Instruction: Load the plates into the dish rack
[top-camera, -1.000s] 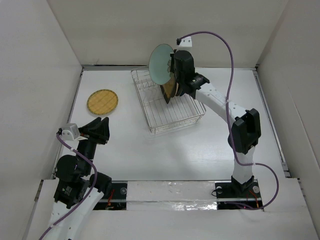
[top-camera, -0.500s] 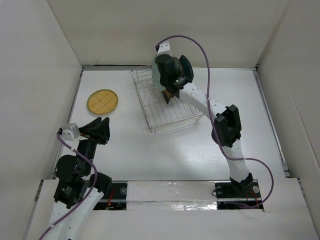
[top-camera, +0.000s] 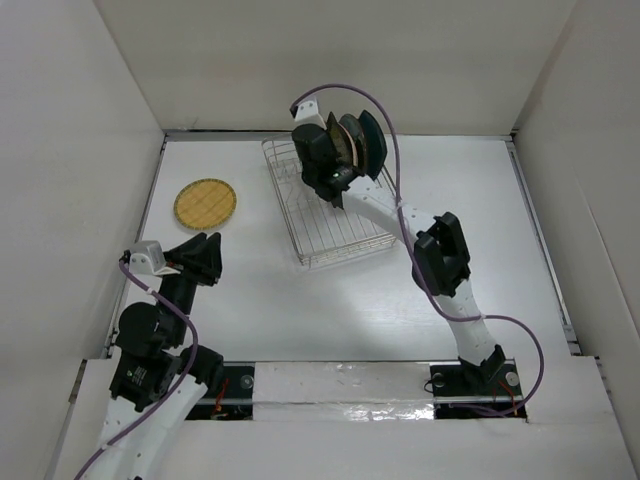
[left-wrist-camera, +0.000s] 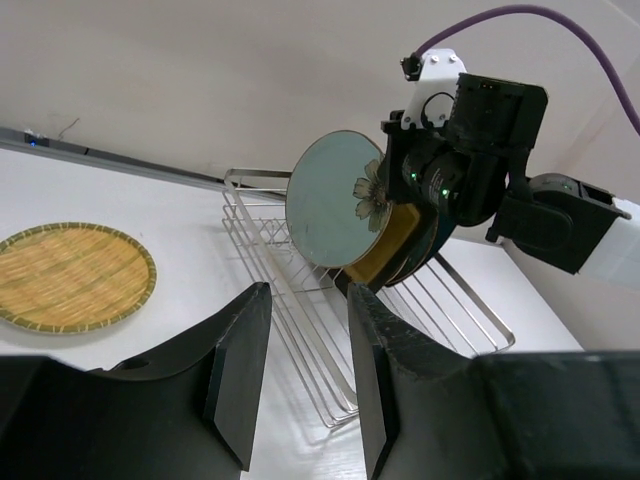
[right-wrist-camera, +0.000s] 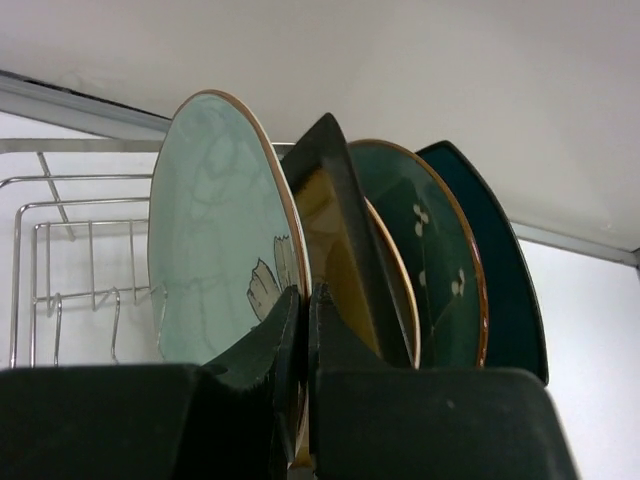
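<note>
The silver wire dish rack (top-camera: 335, 232) stands at the back middle of the table. My right gripper (right-wrist-camera: 305, 295) is shut on the rim of the pale green round plate (right-wrist-camera: 215, 240), which stands upright in the rack. Behind that plate stand the amber black-rimmed square plate (right-wrist-camera: 345, 250), the dark teal round plate with white motif (right-wrist-camera: 435, 260) and the teal square plate (right-wrist-camera: 505, 280). The yellow checked round plate (top-camera: 205, 203) lies flat on the table left of the rack. My left gripper (top-camera: 200, 252) is open and empty, near the front left, well short of it.
White walls close the table on the left, back and right. In the left wrist view the rack (left-wrist-camera: 300, 300) has bare prongs in front of the pale green plate (left-wrist-camera: 335, 200), and the yellow plate (left-wrist-camera: 70, 275) lies at the left.
My right arm has swung to the left and brought the pale green plate down upright next to the other plates in the rack. My left gripper has shifted slightly.
</note>
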